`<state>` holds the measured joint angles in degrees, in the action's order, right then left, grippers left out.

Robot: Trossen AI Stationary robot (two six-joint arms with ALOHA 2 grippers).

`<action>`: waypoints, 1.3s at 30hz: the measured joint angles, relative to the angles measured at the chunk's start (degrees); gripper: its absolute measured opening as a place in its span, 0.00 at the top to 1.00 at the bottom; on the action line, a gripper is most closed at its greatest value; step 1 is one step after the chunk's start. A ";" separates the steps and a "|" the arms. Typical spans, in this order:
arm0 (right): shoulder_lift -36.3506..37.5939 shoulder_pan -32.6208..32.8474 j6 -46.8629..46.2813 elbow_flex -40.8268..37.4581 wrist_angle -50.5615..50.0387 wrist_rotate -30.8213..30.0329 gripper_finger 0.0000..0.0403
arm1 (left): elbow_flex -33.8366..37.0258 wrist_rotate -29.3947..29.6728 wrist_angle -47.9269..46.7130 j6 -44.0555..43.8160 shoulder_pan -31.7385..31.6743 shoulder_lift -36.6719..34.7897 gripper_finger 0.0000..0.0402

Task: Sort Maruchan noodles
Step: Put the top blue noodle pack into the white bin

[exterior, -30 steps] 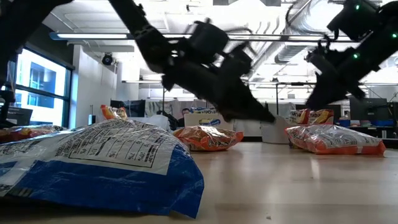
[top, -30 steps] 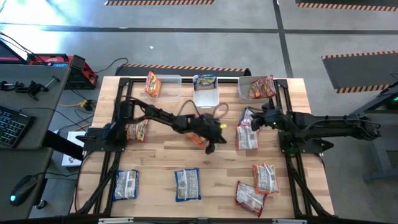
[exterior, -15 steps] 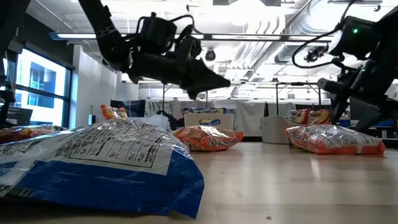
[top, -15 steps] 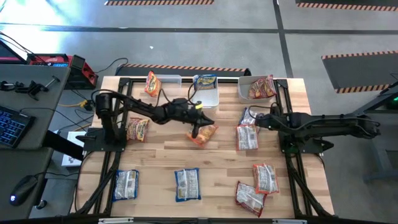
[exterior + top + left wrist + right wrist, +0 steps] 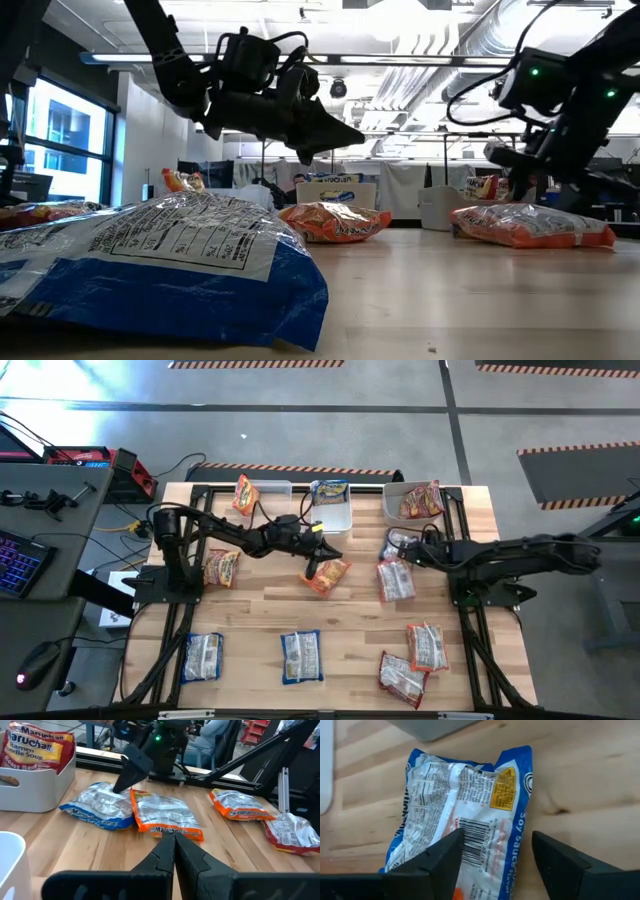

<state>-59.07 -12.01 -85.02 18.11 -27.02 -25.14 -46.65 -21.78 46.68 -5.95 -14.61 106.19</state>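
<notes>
Right hand spread over a blue packet; left hand clenched above an orange one

On the slatted wooden counter, the right hand [image 5: 492, 862] hovers, fingers parted, over a crinkled blue-and-white noodle packet [image 5: 462, 815] near the far right bin [image 5: 405, 495]. The left hand [image 5: 311, 570], pinched shut and empty, hangs mid-counter beside an orange packet [image 5: 328, 574]. Three rectangular bins line the far edge, each with noodles inside. Eight more glossy flat packets lie loose across the counter.
</notes>
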 joint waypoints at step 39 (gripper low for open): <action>-4.33 0.05 26.53 -0.31 32.53 9.08 1.00 | -15.08 25.37 -18.59 20.87 15.96 9.05 0.47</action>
<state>-63.40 -11.97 -58.49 17.80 5.51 -16.06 -61.73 3.59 28.09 14.92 1.34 115.24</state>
